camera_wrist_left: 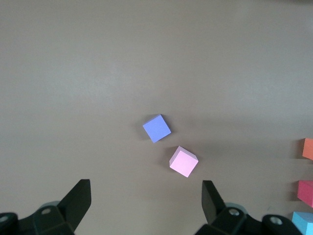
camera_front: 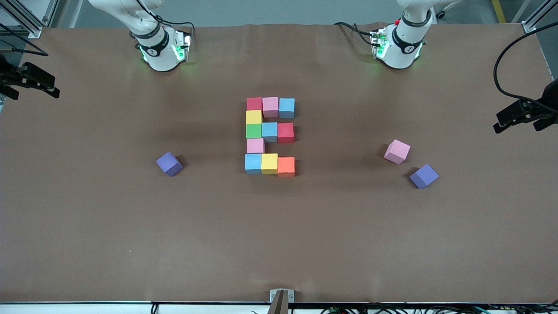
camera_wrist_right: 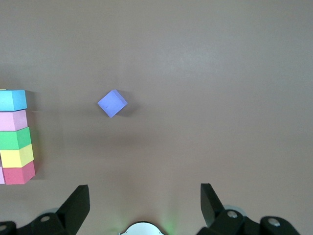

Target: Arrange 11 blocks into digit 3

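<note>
The blocks are packed at the table's middle as the digit 3, a blocky E. The row farthest from the front camera is red, pink, blue. A yellow cube links it to green, blue and red. A pink cube links those to blue, yellow and orange. My left gripper hangs open and empty high over bare table. My right gripper is open and empty high over bare table. Both grippers show in the front view.
A loose pink cube and a purple cube lie toward the left arm's end, also in the left wrist view as pink cube and purple cube. Another purple cube lies toward the right arm's end.
</note>
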